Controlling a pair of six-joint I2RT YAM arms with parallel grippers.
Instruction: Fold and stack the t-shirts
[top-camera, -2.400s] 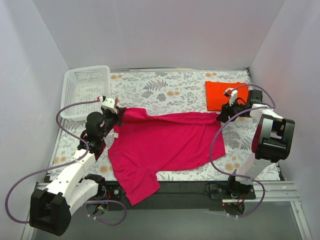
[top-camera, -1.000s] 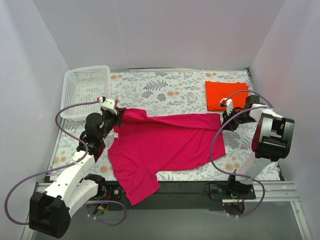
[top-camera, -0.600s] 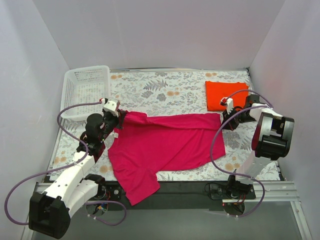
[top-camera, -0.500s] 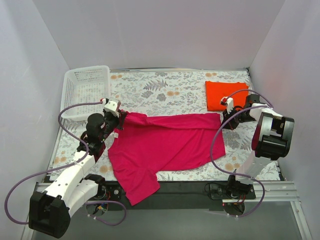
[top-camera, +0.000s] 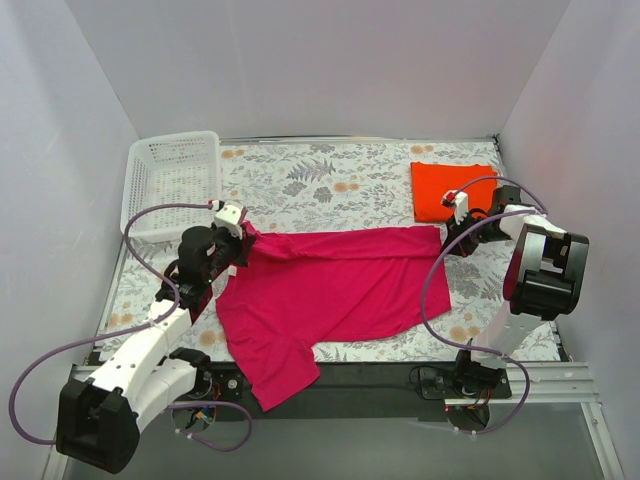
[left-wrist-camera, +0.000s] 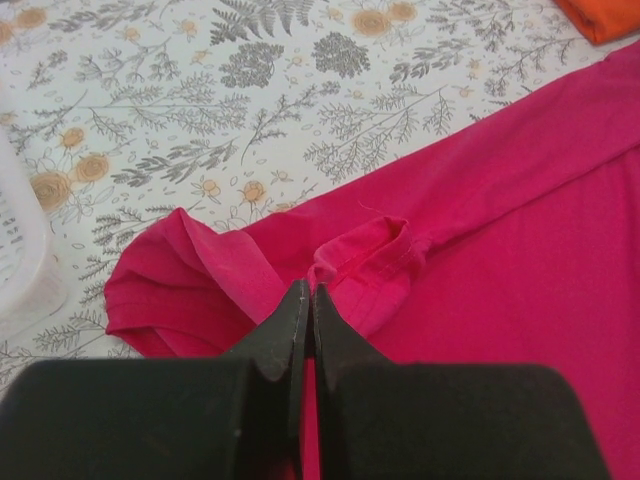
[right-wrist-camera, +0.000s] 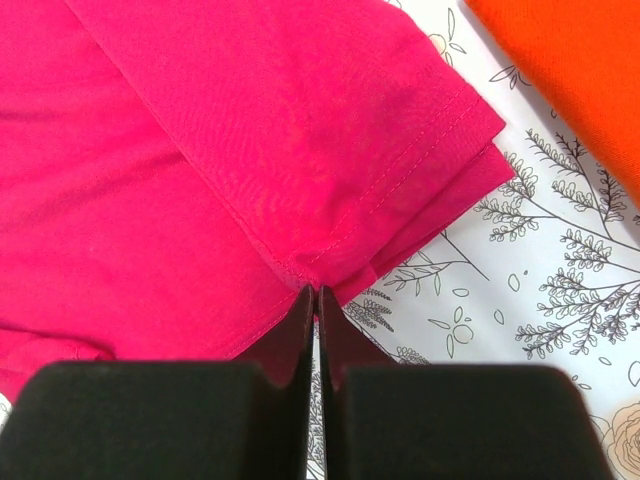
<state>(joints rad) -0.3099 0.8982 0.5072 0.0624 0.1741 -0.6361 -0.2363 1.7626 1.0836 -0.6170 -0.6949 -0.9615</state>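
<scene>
A magenta-pink t-shirt (top-camera: 330, 285) lies spread across the table's middle, one part hanging over the near edge. My left gripper (top-camera: 238, 240) is shut on its bunched cloth near the collar (left-wrist-camera: 365, 262), the jaws pinched together with pink fabric between them. My right gripper (top-camera: 449, 241) is shut on the bottom hem at the shirt's right end. An orange-red t-shirt (top-camera: 452, 188) lies folded as a rectangle at the back right, just beyond the right gripper, and its corner (right-wrist-camera: 570, 70) shows in the right wrist view.
A white perforated basket (top-camera: 170, 180) stands at the back left, its wall (left-wrist-camera: 20, 260) close to the left gripper. A floral cloth (top-camera: 330, 180) covers the table. Grey walls close in the left, back and right sides. Purple cables loop beside both arms.
My left gripper has carried the collar end of the pink shirt slightly nearer, bunching the top edge. The right gripper shifted slightly nearer early on, then stayed still.
</scene>
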